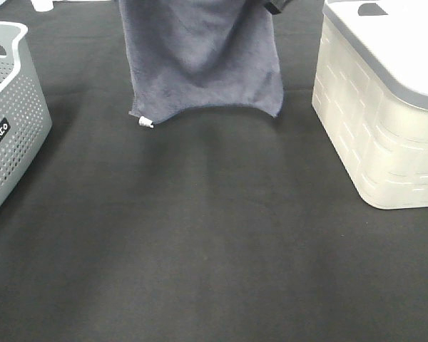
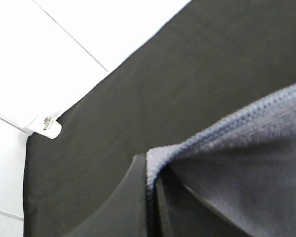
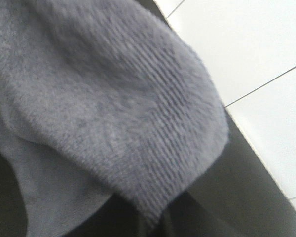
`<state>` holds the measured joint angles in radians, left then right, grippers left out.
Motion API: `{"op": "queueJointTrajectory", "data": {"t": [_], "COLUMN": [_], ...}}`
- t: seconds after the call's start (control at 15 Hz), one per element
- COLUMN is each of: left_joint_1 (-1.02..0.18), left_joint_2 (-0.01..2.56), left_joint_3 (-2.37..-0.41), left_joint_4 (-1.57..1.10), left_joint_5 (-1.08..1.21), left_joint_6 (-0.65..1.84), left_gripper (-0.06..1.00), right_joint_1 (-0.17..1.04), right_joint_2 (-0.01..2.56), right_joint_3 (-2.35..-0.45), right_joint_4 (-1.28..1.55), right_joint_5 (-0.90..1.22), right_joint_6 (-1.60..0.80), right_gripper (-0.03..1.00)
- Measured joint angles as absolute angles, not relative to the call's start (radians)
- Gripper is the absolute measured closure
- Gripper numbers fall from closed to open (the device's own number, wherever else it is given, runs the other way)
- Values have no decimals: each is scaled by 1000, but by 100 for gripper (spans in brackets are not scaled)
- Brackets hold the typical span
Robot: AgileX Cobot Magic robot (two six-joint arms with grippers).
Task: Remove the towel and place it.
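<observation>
The grey-lavender towel [image 1: 203, 57] hangs at the far middle of the table, its lower edge just above the black cloth and its small white tag [image 1: 145, 123] at the lower left corner. Its top runs out of the exterior high view. In the left wrist view the stitched towel edge [image 2: 227, 128] is pinched between the dark fingers of my left gripper [image 2: 150, 195], which is shut on it. In the right wrist view the towel [image 3: 113, 108] fills most of the picture, and my right gripper [image 3: 148, 224], mostly hidden under a fold, is shut on it.
A grey perforated basket [image 1: 14, 121] stands at the left edge. A white lidded bin [image 1: 385, 121] stands at the right. The black table covering [image 1: 214, 242] spreads between them. White floor tiles [image 2: 49, 44] lie beyond the table's far edge.
</observation>
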<state>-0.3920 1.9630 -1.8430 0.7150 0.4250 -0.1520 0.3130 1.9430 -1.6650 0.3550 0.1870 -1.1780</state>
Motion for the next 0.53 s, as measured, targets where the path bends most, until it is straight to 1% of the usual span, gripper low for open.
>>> {"op": "queueJointTrajectory", "data": {"t": [0.13,0.33,0.53], "left_joint_1": [-327,-309,-309], "left_joint_2": [1995,2011,2047], "left_joint_3": [-1843,-1843,-1843], "left_joint_4": [721,725,727], "left_joint_5": [287,164,162], "left_joint_6": [-176,-178,-177], "left_gripper": [94,94,94], "right_joint_1": [313,313,313], "right_joint_2": [2017,2085,2153], "right_joint_3": [-1758,-1844,-1861], "right_joint_4": [361,393,408], "right_joint_5": [151,122,124], "right_joint_6": [-1178,-1179,-1179], "right_gripper": [96,96,96]}}
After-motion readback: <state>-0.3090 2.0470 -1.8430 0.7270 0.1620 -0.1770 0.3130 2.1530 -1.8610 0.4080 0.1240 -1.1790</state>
